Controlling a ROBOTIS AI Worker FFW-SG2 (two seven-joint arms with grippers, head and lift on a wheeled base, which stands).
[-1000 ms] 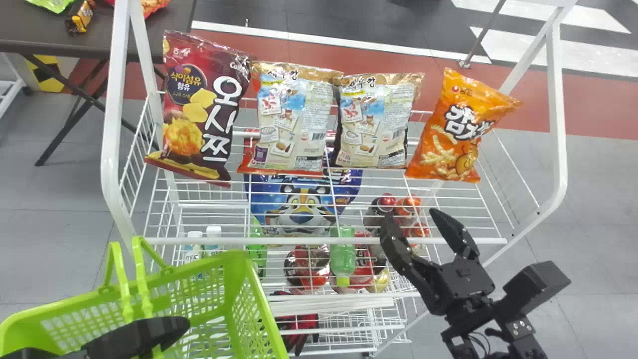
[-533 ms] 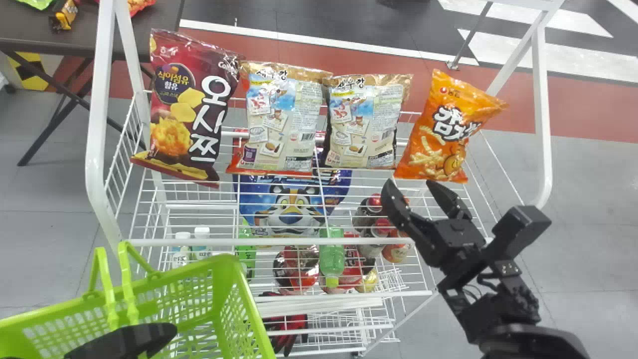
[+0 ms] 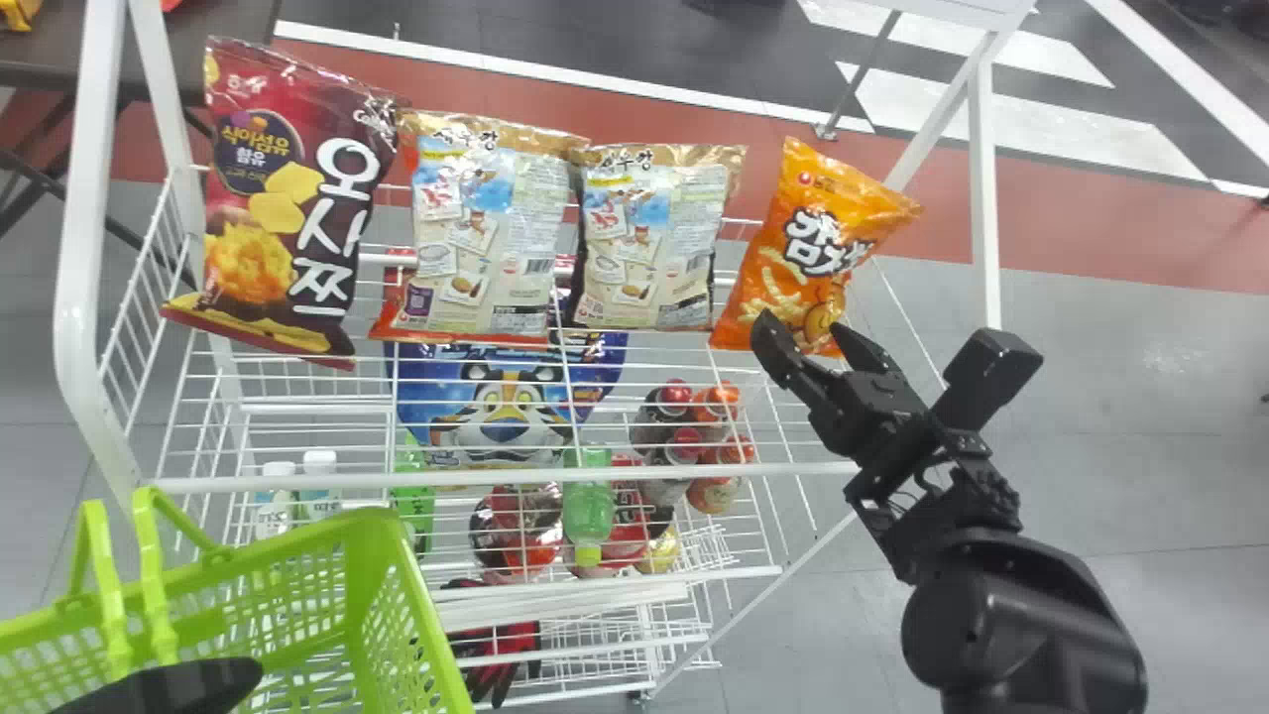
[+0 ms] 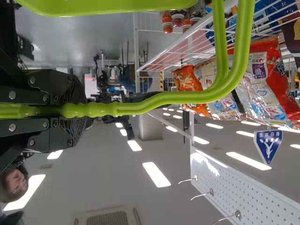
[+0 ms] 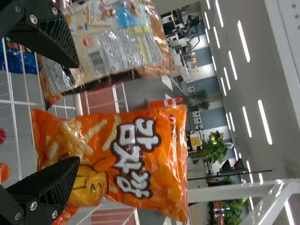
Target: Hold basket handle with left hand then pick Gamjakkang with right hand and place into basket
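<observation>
Left gripper (image 4: 77,110) clenched on the basket handle (image 4: 187,97); right gripper (image 3: 805,329) parted for picking the orange bag (image 3: 808,248), at the rack's (image 3: 694,471) right end. Next, it should straddle the bag's near edge and close.

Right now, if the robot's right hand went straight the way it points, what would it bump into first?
Most likely the orange Gamjakkang bag, just ahead of the right gripper and its open fingers. Depth is hard to judge, though, and one finger might brush the neighbouring beige bag first.
</observation>
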